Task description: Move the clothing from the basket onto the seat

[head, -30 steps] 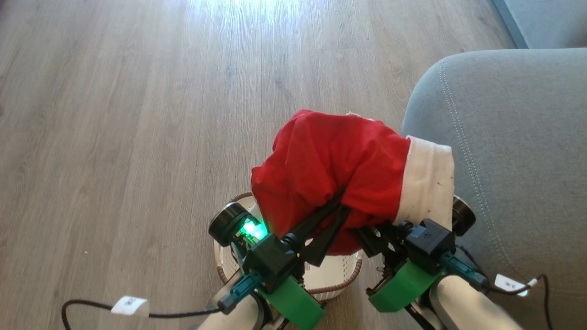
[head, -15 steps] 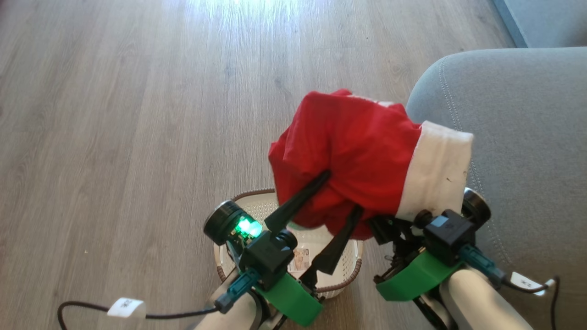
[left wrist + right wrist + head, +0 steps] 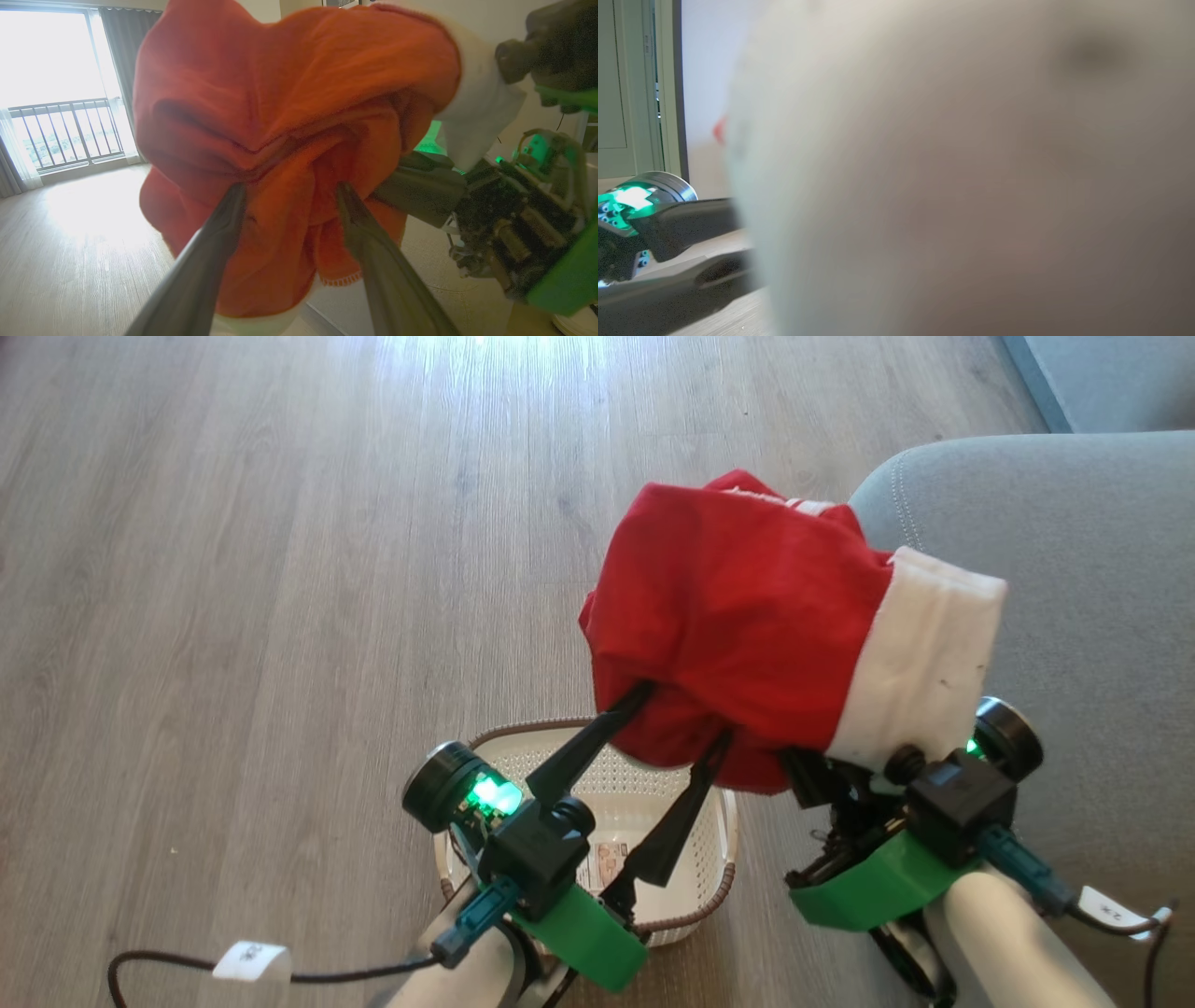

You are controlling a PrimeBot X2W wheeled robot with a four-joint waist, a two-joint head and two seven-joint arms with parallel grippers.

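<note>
My left pincer (image 3: pixel 677 719) stands released, its two fingers spread apart with their tips tucked into the underside of the red shirt (image 3: pixel 738 616); the left wrist view shows a wad of cloth bulging between them rather than being pinched. My right pincer (image 3: pixel 808 775) is buried under the shirt's white sleeve (image 3: pixel 924 663), which also lies blurred against its own wrist camera, but it is clenched on the cloth. The shirt hangs bunched in the air, clear above the laundry basket (image 3: pixel 695 917), which sits on the wooden floor (image 3: pixel 280 569) with nothing in it but its label sticker (image 3: pixel 611 863). The sleeve overlaps the near corner of the grey sofa cushion (image 3: pixel 1074 569) in the head view. I judge this to be the carry step: out of the basket, not yet on the seat. Next I need to swing my right arm further right over the cushion, lower, then let go.
</note>
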